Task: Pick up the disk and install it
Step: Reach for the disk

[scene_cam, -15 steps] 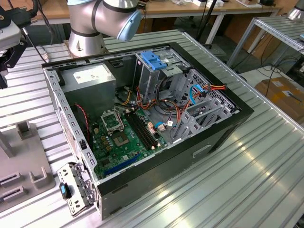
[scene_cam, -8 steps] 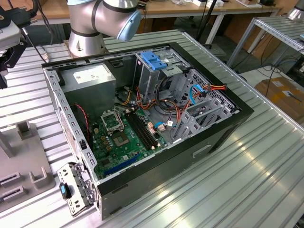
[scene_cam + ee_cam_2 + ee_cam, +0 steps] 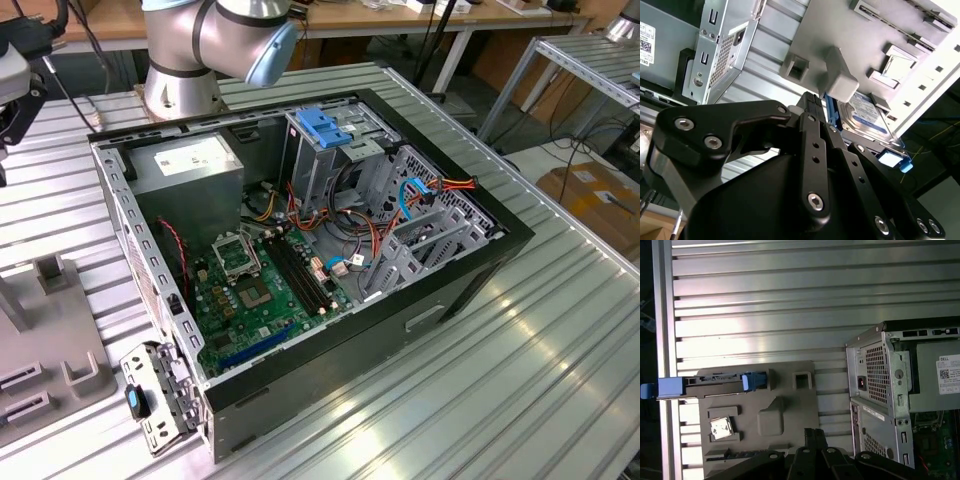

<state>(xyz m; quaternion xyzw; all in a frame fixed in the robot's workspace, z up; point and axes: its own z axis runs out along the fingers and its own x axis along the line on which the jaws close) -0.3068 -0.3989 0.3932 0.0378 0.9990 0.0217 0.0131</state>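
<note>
Gripper (image 3: 813, 434) nearest in first wrist view: fingers pressed together, nothing between them, so I read it empty, hovering over grey fixture plate (image 3: 790, 412). Disk (image 3: 715, 382) stands on edge along fixture's rim, blue rails showing, apart from gripper. Open computer case (image 3: 890, 390) beside fixture on ribbed table (image 3: 765, 300).

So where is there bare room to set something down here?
Free: the ribbed table on the exterior view's right of the computer case, and in the first wrist view the table stretch beyond the grey fixture plate, on its disk side. Crowded: the case interior with its cables, and the plate itself.
</note>
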